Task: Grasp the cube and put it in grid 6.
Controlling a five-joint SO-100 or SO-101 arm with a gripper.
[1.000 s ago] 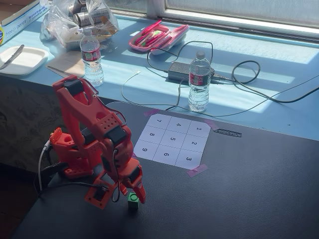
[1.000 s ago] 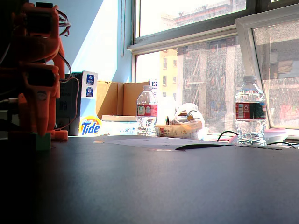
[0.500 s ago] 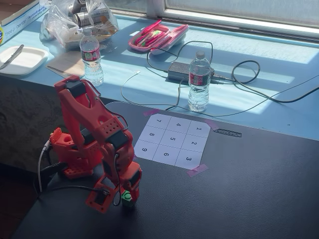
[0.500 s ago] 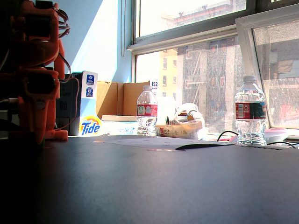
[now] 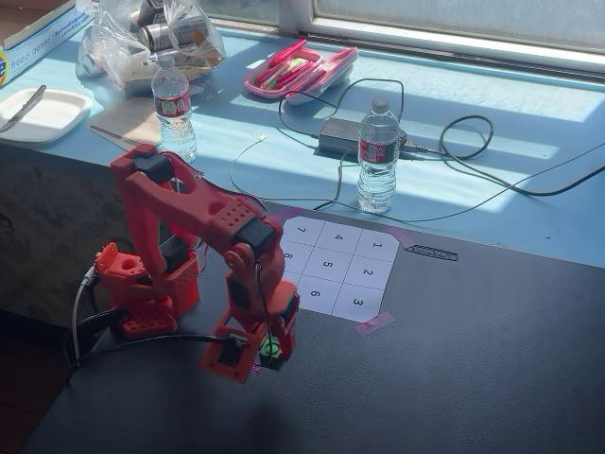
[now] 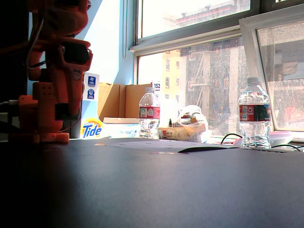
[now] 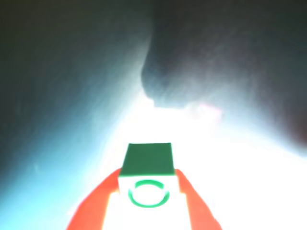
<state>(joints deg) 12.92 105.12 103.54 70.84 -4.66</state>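
In the high fixed view my gripper (image 5: 269,353) is shut on the small green cube (image 5: 272,353), held low over the dark table (image 5: 454,359), just left of and nearer than the numbered sheet's near corner. Grid 6 (image 5: 315,294) lies a short way up and to the right of the cube, uncovered. The arm hides the sheet's left cells. In the wrist view the cube (image 7: 147,160), with its ring mark, sits between the two red fingers (image 7: 103,201) of the gripper (image 7: 147,175). The low fixed view shows the arm (image 6: 61,90) at the left, with the cube at its fingertips.
Two water bottles (image 5: 378,156) (image 5: 174,106), a power adapter with cables (image 5: 345,137), a pink case (image 5: 301,68), a white plate (image 5: 38,113) and a plastic bag (image 5: 151,43) sit on the blue ledge behind the table. A Tide box (image 6: 90,128) stands behind the arm.
The gripper shut on the cube where it sat on the table. The arm has since swung right with it, towards the numbered sheet.
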